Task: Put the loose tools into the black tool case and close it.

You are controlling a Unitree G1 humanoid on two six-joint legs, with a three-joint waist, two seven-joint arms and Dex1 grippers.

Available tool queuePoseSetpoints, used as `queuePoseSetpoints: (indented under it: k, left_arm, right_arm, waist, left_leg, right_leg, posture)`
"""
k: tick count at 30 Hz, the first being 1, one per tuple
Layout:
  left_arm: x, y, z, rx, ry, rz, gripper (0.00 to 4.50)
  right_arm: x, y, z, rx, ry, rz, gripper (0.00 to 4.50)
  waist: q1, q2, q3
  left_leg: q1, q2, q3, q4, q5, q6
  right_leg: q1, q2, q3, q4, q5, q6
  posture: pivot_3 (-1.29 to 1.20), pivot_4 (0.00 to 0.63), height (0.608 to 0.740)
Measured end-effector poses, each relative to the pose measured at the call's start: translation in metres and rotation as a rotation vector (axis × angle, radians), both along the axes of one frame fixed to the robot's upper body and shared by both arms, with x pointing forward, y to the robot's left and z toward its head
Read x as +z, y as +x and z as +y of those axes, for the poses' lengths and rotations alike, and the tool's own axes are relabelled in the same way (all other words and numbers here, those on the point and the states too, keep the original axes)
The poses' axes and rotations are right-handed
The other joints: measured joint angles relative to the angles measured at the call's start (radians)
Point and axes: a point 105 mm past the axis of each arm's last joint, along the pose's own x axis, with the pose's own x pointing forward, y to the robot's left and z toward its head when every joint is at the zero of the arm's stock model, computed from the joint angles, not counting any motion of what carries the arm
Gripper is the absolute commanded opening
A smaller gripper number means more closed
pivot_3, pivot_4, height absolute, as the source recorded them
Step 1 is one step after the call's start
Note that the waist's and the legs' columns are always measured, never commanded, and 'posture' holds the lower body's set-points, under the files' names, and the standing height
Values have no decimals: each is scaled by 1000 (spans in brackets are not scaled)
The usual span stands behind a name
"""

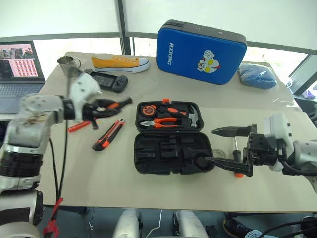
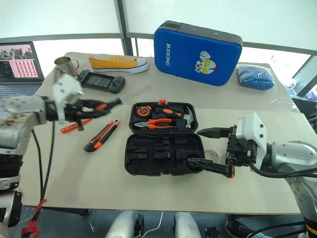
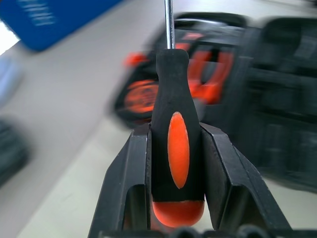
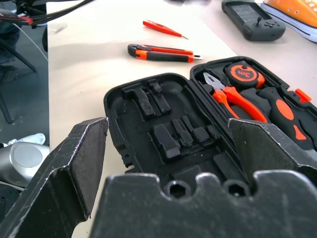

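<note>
**Asker:** Screwdriver placement is the step in hand; how should it be done well?

**Describer:** A black-and-orange-handled screwdriver (image 3: 177,148) is held in the left gripper (image 1: 94,111), the jaws narrowed on its handle and the steel shaft pointing toward the case. It is held above the table (image 1: 89,168), left of the black tool case (image 1: 168,139). A judgement: the shaft should be lined up with a long empty slot in the near half, lowered level, and released only once the handle is seated, so the lid can later shut flat.

**Asker:** How is the case described?

**Describer:** A small black moulded clamshell is seen lying open at the table's centre. Its far half is filled by orange-handled pliers (image 1: 161,122), a hammer (image 1: 193,115) and a tape measure (image 1: 147,109); the near half's shaped slots are bare.

**Asker:** And around it?

**Describer:** A utility knife (image 1: 108,135) and a slim orange screwdriver (image 1: 78,126) are seen lying loose to the left. The right gripper (image 1: 225,148) is held wide open just right of the case, with nothing in it. A blue case (image 1: 200,49) stands far behind.
</note>
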Motion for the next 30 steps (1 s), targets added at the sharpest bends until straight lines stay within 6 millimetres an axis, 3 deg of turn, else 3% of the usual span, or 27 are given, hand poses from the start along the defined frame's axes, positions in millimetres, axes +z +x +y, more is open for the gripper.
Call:
queuePoseSetpoints:
  k: [6,14,30]
  left_arm:
    - [-41,-4,-53,-199,146,48,885]
    - [-67,6,-65,-204,211,70,885]
    - [-72,14,-73,-189,223,71,885]
  right_arm:
    - [-1,1,-2,-29,-3,-3,4500]
    - [-1,-3,-4,-75,-1,-5,4500]
    - [4,-1,-7,-143,5,-38,4500]
  waist:
    - [3,0,0]
    - [-1,0,0]
    - [1,0,0]
  left_leg:
    - [-2,-1,-1,2,0,0]
    - [-2,-1,-2,2,0,1]
    - [-2,-1,-5,3,0,1]
  right_leg:
    - [0,0,1,0,0,1]
    - [0,0,1,0,0,1]
    - [0,0,1,1,0,1]
  posture:
    - [0,150,740]
    - [0,150,740]
    - [0,150,740]
